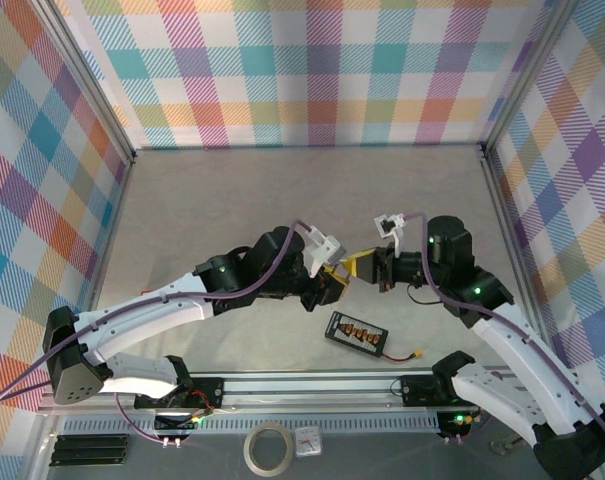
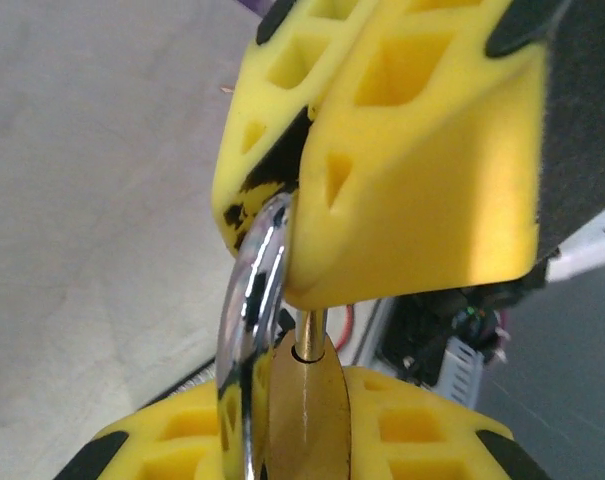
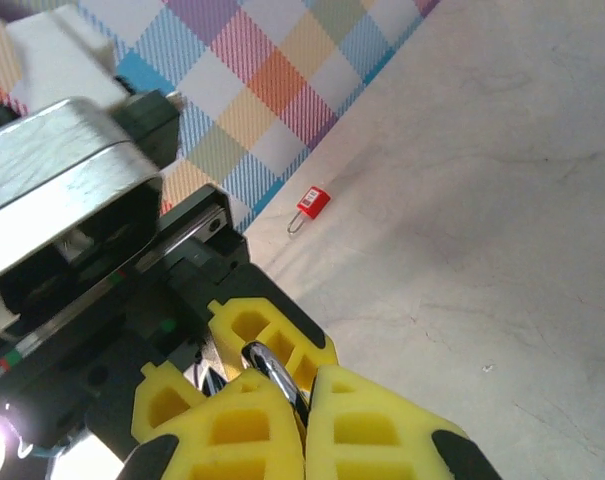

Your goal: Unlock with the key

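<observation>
Where the plaid-walled grey table (image 1: 212, 200) is viewed from above, left gripper (image 1: 334, 283) and right gripper (image 1: 367, 268) are closed together at centre. Left wrist: the brass padlock (image 2: 307, 410) is clamped by the left at six o'clock, its shackle (image 2: 244, 330) pinched by the right. Right wrist: a red padlock (image 3: 313, 201) is seen at twelve o'clock, by the wall.

Top view. Upper half of the table (image 1: 312, 190): open floor up to the plaid walls (image 1: 312, 70). Centre: left gripper (image 1: 334, 283) and right gripper (image 1: 364, 266) meet on the brass padlock (image 2: 307, 420), closing that passage. Lower centre: a black circuit board (image 1: 357, 333) with its cable lies before the aluminium rail (image 1: 312, 385). Right wrist view, upper middle: a small red lock (image 3: 313, 203) beside the wall.
</observation>
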